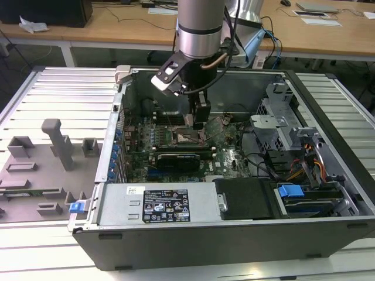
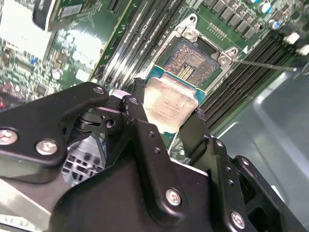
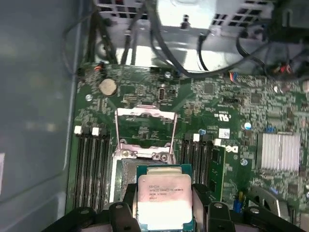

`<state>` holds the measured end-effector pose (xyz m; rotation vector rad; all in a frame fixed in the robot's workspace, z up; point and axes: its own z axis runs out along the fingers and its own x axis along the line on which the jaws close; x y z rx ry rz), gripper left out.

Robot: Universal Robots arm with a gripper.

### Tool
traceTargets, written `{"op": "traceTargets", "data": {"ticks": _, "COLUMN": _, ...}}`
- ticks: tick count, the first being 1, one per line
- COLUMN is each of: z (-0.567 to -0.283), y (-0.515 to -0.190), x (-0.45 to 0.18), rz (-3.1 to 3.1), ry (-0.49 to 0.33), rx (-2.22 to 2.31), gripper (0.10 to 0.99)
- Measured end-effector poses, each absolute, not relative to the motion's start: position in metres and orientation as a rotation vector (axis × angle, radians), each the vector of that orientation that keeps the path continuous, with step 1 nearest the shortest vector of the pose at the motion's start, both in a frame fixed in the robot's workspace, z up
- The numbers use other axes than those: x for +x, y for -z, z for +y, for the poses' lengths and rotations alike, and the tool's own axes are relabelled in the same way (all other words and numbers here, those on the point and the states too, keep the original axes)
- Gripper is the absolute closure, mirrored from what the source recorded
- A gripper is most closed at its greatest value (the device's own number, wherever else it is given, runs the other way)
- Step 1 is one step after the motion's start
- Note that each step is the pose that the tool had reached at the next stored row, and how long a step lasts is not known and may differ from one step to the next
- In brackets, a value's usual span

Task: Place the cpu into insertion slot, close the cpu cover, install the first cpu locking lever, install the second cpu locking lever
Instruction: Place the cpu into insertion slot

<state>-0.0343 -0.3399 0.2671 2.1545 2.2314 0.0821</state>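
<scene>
My gripper (image 2: 166, 121) is shut on the cpu (image 2: 167, 103), a flat silvery square pinched by two opposite edges between black fingers (image 2: 137, 118). In the first wrist view the cpu (image 3: 164, 195) hangs just above and partly over the insertion slot (image 3: 124, 178). The slot's glinting contact field (image 2: 189, 59) lies bare beyond the chip. The cpu cover (image 3: 145, 113) stands flipped open behind the slot. A thin lever wire (image 2: 263, 64) sticks out beside the slot. In the exterior view the gripper (image 1: 198, 122) is low inside the computer case, over the slot (image 1: 188, 139).
Long memory slots (image 3: 89, 159) flank the slot on both sides. A black card (image 1: 179, 158) lies nearer the case front. Drive bays and cables (image 1: 293, 175) are at the exterior view's right. A grey fixture block (image 1: 55, 143) stands outside the case at the left.
</scene>
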Motion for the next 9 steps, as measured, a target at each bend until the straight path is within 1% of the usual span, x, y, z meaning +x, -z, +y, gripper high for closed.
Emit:
{"op": "traceTargets", "data": {"ticks": 6, "z": -0.3399, "y": -0.2641, "x": -0.0348, "rz": 2.206, "ry": -0.083, "rx": 2.179, "gripper": 0.545}}
{"op": "traceTargets", "data": {"ticks": 9, "z": -0.3393, "y": -0.2604, "x": -0.0406, "rz": 2.196, "ry": -0.101, "rx": 2.168, "gripper": 0.545}}
